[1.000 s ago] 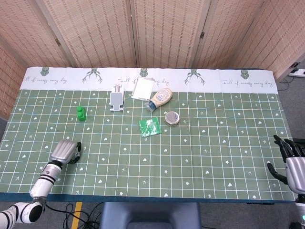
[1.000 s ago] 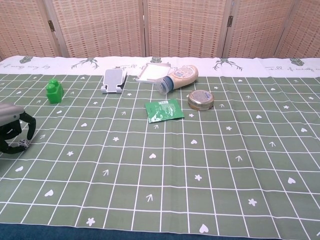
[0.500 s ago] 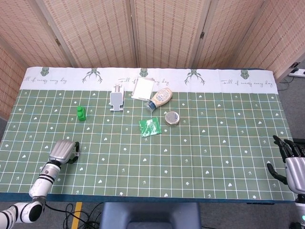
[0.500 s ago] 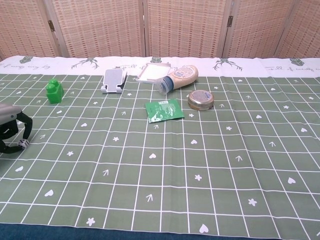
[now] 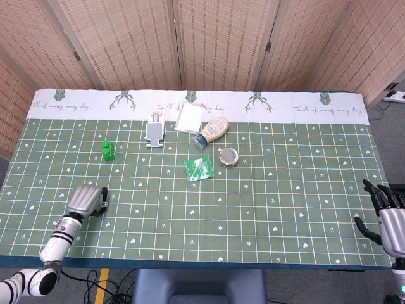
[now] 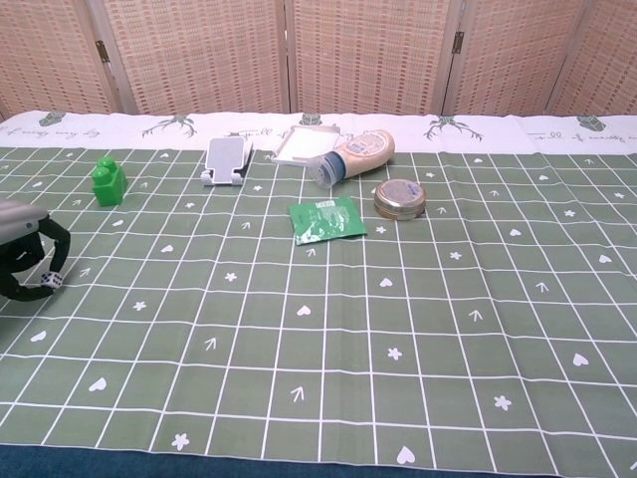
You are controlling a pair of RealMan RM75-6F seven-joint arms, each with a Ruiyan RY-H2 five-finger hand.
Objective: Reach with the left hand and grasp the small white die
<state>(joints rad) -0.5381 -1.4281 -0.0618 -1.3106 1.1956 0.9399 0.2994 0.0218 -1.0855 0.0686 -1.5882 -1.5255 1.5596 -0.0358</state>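
Note:
The small white die (image 6: pixel 50 282) sits at the tips of my left hand's dark fingers (image 6: pixel 58 244), near the table's left front corner. My left hand (image 5: pixel 85 199) curls over it, and the thumb and a finger pinch it from both sides. In the head view the die (image 5: pixel 104 204) is a tiny white speck at the hand's right side. I cannot tell whether it still touches the green cloth. My right hand (image 5: pixel 387 218) hangs beyond the table's right front edge, fingers spread, holding nothing.
A green block (image 6: pixel 107 182) stands behind the left hand. A phone stand (image 6: pixel 225 160), white box (image 6: pixel 301 145), lying sauce bottle (image 6: pixel 353 157), round tin (image 6: pixel 400 197) and green packet (image 6: pixel 326 219) lie mid-table at the back.
The left hand's fingers have drawn in around the die. The die has shifted slightly up and to the right with them. The right hand has not moved.

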